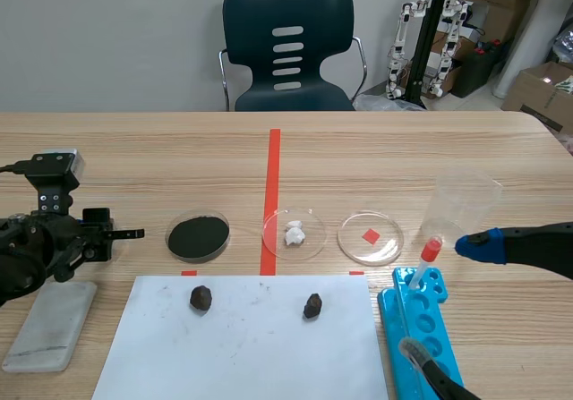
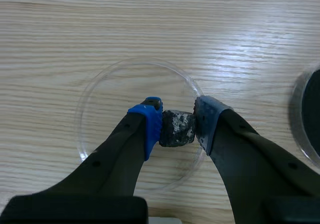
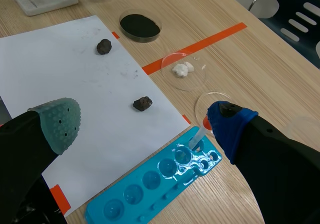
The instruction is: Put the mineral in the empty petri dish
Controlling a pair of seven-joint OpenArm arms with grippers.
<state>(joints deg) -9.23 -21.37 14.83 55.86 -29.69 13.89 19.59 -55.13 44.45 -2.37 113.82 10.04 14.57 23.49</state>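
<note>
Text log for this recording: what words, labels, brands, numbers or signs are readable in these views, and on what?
No text can be read in any view.
The white paper sheet, blue plastic tube rack and grey flat slab carry no print.
The speckled grey mineral in the left gripper bears no marks.
Any print on the brown cardboard boxes behind the table is too small to read.

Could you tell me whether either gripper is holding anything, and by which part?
The left gripper pinches the mineral by its opposite sides, over a petri dish. The right gripper is open, empty.
</note>
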